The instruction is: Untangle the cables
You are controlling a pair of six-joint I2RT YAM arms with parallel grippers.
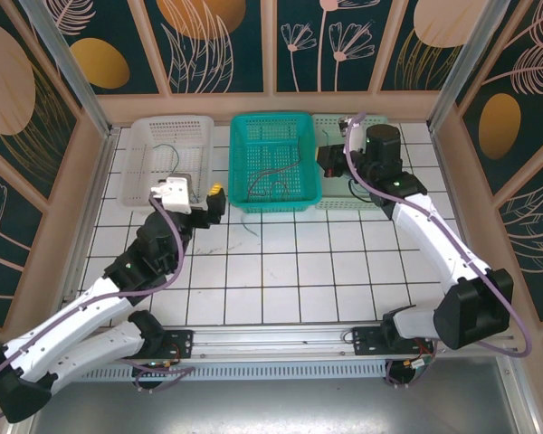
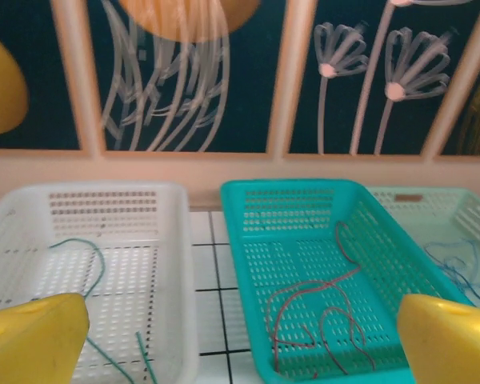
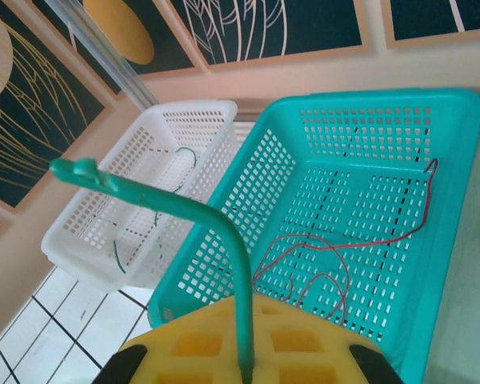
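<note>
Right hand (image 3: 244,360) pinches green cable (image 3: 224,232); red cables (image 3: 328,248) beyond.

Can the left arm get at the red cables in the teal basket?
Probably yes: the left gripper is open and empty, close before the open-topped teal basket, and nothing covers the red cables.

White tiled worktop (image 1: 299,271) lies open before three perforated plastic baskets along the back wall. The wide-spread left gripper (image 1: 215,193) fronts the narrow gap between white basket (image 1: 129,172) and teal basket (image 1: 238,163). The right gripper (image 1: 328,165), pinching a green cable (image 3: 224,232), overhangs the pale green basket (image 1: 328,127).
</note>
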